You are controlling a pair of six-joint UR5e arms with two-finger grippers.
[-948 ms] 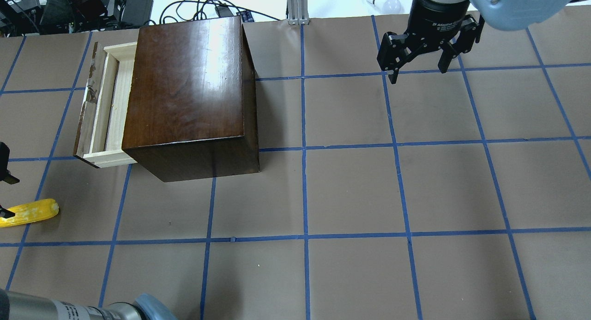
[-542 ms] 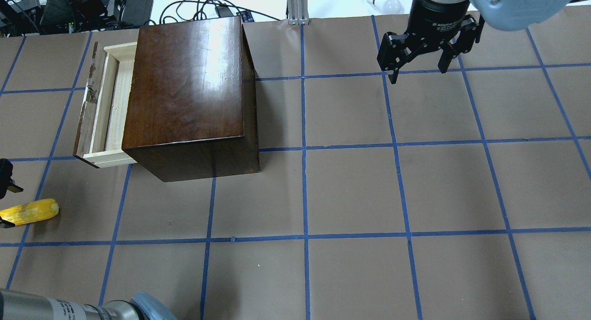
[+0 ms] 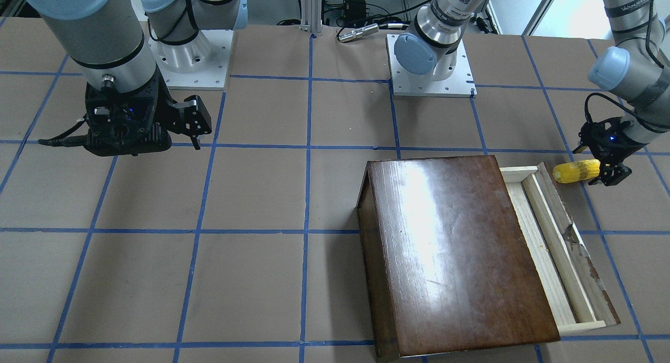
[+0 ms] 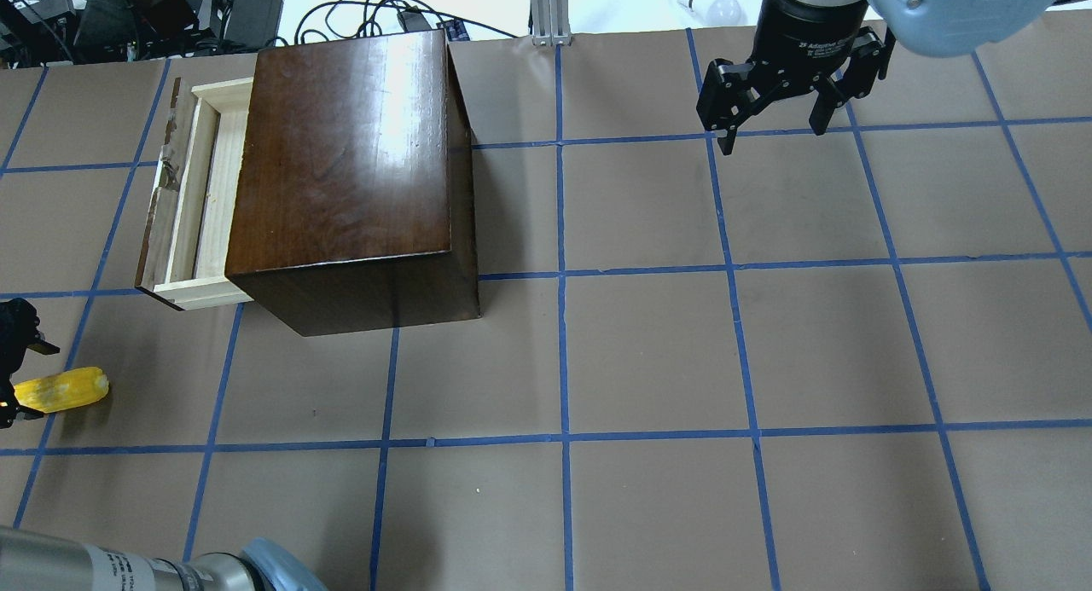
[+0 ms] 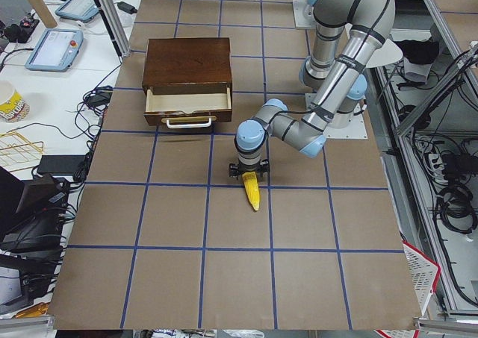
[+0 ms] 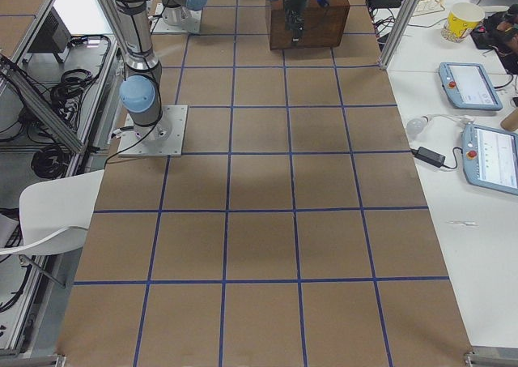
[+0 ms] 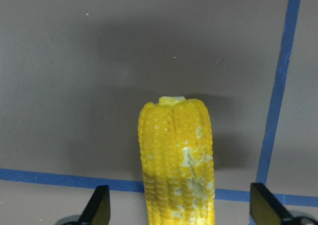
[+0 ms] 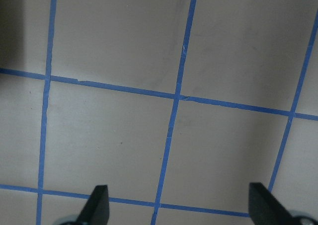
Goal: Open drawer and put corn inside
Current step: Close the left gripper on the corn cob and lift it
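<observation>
Corn (image 4: 64, 388), a single yellow cob with bumpy kernel rows, is lying on the table (image 4: 648, 352), which is showing brown paper ruled into squares by blue tape. The corn is resting well in from the table's end on the robot's left side. It is close to the front corner of the drawer (image 4: 192, 190) but not touching it.

The left gripper (image 7: 180, 209) is straddling the corn. Its jaws are standing wide apart, one black finger on each side of the cob, and the wrist view is showing a clear gap of table between each finger and the kernels. In that view the corn's blunt end, with a pale stub, is pointing away from the camera, and whitish scuffs are showing on its yellow surface.

The drawer, a shallow tray of pale wood with a dark, chipped front panel, is sitting partly pulled out of the cabinet (image 4: 341, 156). The cabinet is a glossy dark-brown wooden box, and light is glaring off its top. The side view from the robot's left is showing a pale handle (image 5: 185, 121) on the drawer front.

The right gripper (image 4: 775, 137) is hanging over bare table on the robot's right, well apart from the cabinet and the corn. Its jaws are spread and are gripping nothing, with only taped paper showing between its fingers (image 8: 97, 205).
</observation>
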